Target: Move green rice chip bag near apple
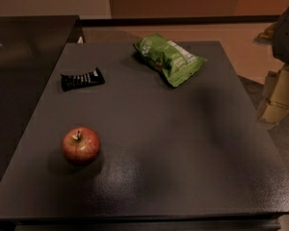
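Observation:
The green rice chip bag (169, 58) lies flat at the far middle of the dark table (183, 153), crinkled, with its white label patch facing up. The apple (81, 145) stands upright near the front left, stem up, far from the bag. My gripper (279, 93) is at the right edge of the view, beyond the table's right side, well to the right of the bag. It touches and holds nothing.
A small black wrapped bar (82, 79) lies at the far left of the table, left of the bag and behind the apple. A dark counter (24, 57) adjoins the table on the left. Tan floor lies beyond the far and right edges.

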Controlling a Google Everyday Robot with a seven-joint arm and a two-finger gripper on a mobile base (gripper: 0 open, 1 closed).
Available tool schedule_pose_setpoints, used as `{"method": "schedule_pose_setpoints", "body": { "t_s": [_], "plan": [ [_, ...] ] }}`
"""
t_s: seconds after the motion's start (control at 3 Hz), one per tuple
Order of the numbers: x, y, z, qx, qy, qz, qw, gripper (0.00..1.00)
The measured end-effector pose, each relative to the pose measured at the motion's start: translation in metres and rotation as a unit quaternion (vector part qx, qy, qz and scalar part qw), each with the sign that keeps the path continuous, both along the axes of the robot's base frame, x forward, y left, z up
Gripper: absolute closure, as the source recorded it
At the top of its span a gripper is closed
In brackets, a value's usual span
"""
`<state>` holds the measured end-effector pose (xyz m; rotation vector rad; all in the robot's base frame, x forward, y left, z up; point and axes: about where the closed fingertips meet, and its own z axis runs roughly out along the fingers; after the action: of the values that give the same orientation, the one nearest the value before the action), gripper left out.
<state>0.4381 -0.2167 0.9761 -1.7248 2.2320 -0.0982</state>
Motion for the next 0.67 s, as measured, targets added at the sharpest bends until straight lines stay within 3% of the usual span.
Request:
{"method": "schedule_pose_setpoints", "body": {
  "t_s": [0.33,0.67],
  "plan": [
    [0.0,0.0,0.0,0.0,0.0,0.0,1.0,0.0],
    [0.019,0.004,-0.002,0.021,-0.012,-0.021,0.9995,0.0]
  ]
}}
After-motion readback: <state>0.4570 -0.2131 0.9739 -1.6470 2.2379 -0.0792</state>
